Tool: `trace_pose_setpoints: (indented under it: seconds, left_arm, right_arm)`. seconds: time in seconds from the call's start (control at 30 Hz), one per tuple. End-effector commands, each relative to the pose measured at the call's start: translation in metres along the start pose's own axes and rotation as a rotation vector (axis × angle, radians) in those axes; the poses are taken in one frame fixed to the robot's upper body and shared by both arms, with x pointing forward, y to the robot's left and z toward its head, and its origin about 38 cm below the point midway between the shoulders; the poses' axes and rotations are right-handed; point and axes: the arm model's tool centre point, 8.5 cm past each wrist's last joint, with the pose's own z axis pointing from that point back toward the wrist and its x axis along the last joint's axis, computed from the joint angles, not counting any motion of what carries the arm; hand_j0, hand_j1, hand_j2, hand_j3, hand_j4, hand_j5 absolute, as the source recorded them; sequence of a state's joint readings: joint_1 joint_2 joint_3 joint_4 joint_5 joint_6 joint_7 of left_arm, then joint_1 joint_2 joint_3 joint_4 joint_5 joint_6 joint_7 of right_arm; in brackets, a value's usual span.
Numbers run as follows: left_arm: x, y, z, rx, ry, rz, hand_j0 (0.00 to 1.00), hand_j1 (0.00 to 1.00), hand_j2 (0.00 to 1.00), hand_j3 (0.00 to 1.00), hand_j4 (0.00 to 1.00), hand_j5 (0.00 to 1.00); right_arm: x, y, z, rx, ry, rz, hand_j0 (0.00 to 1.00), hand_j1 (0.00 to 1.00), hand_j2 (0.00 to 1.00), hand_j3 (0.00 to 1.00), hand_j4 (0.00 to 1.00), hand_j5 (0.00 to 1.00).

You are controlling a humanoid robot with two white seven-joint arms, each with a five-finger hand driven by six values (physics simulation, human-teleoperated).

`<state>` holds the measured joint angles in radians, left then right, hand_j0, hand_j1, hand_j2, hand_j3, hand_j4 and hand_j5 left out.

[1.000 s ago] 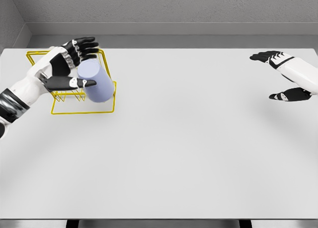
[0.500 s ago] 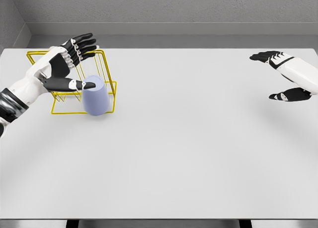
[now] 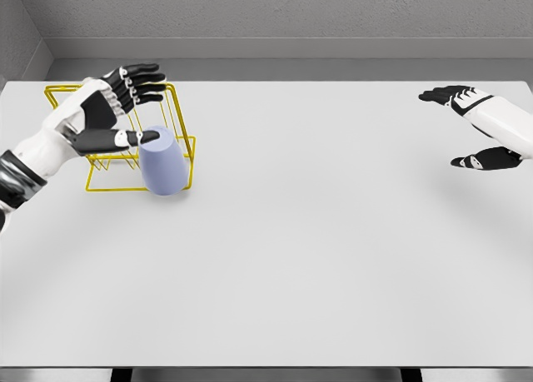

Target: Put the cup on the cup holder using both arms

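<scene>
A pale lavender cup (image 3: 162,161) stands upside down on the front right corner of the yellow wire cup holder (image 3: 100,179), leaning slightly. My left hand (image 3: 125,107) hovers over the holder just left of the cup, fingers spread, thumb tip close to the cup's top but not grasping it. My right hand (image 3: 466,124) is far off at the table's right edge, open and holding nothing.
The white table (image 3: 316,249) stretches wide in front and to the right. A grey wall runs along the back edge. The holder sits near the table's far left corner.
The cup left my left hand's grasp, dropped from tilted in the air onto the holder's front corner and settled upside down. The left hand opened and drew slightly left. The right hand stayed still.
</scene>
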<state>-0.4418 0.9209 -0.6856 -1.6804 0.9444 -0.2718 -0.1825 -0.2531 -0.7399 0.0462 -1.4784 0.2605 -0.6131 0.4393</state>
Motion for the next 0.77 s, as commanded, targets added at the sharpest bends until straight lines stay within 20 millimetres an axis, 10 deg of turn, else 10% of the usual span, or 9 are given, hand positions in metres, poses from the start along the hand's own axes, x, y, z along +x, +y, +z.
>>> trace_pose_setpoints:
  seconds: [0.0, 0.57, 0.73]
  left_arm:
    - [0.007, -0.002, 0.000, -0.009, -0.041, -0.006, 0.83, 0.83, 0.83, 0.83, 0.83, 0.83]
    - [-0.001, -0.001, 0.059, 0.024, -0.151, -0.038, 0.85, 0.85, 0.85, 0.85, 0.85, 0.85]
    - [-0.008, 0.008, 0.067, 0.051, -0.119, -0.049, 1.00, 1.00, 1.00, 1.00, 1.00, 1.00]
  right_arm:
    - [0.000, -0.001, 0.000, -0.005, 0.000, -0.005, 1.00, 1.00, 1.00, 1.00, 1.00, 1.00]
    - [0.000, -0.001, 0.000, -0.004, 0.001, -0.006, 1.00, 1.00, 1.00, 1.00, 1.00, 1.00]
    - [-0.001, 0.000, 0.001, -0.004, 0.002, -0.007, 1.00, 1.00, 1.00, 1.00, 1.00, 1.00]
